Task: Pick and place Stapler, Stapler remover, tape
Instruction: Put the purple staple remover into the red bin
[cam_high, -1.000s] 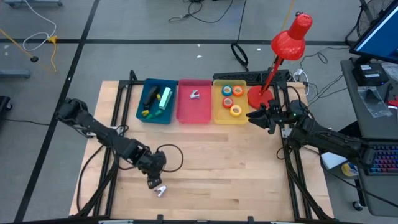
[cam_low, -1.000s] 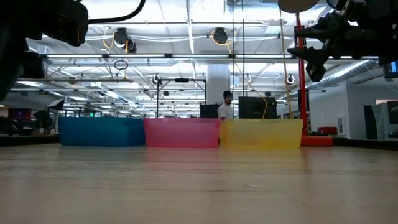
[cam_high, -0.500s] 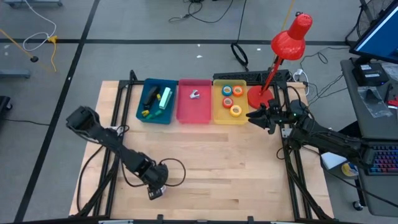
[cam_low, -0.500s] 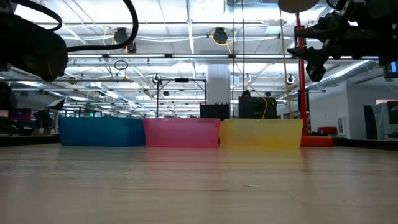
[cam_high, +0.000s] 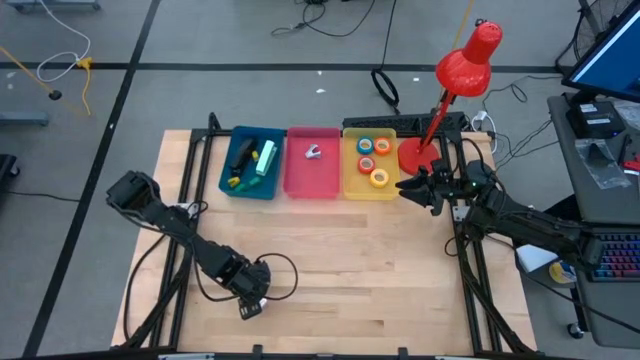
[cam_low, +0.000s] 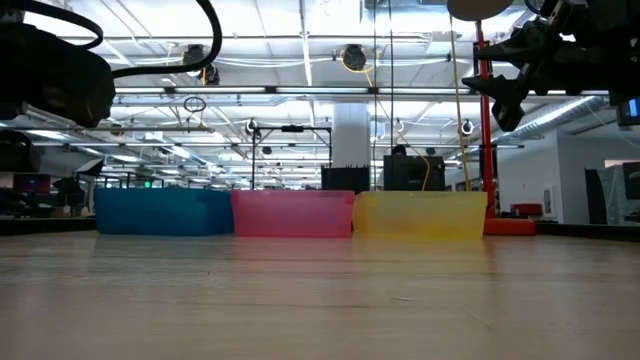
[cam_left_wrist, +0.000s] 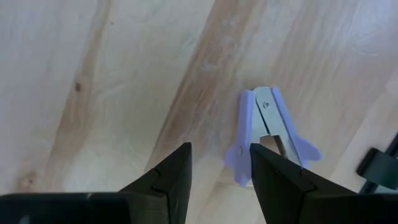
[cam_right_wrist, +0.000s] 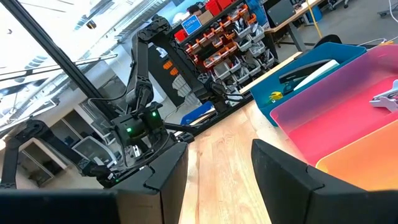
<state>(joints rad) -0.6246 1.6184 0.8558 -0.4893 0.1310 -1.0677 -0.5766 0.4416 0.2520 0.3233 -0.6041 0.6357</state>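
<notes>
Left gripper (cam_left_wrist: 219, 168), fingers apart, hangs over the staple remover (cam_left_wrist: 268, 135) near the worktop's (cam_high: 350, 260) front edge; right gripper (cam_high: 415, 187), fingers apart, waits beside the yellow bin (cam_high: 352, 184)

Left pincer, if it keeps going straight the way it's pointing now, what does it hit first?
Most likely the bare wooden table. The left pincer points down with its jaws open, and the lavender staple remover lies just off its line, beside one finger, so that finger might clip it.

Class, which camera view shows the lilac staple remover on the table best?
The left wrist view: the staple remover lies on bare wood beside the open left gripper. In the high view that gripper covers it; the low and right wrist views miss it.
</notes>
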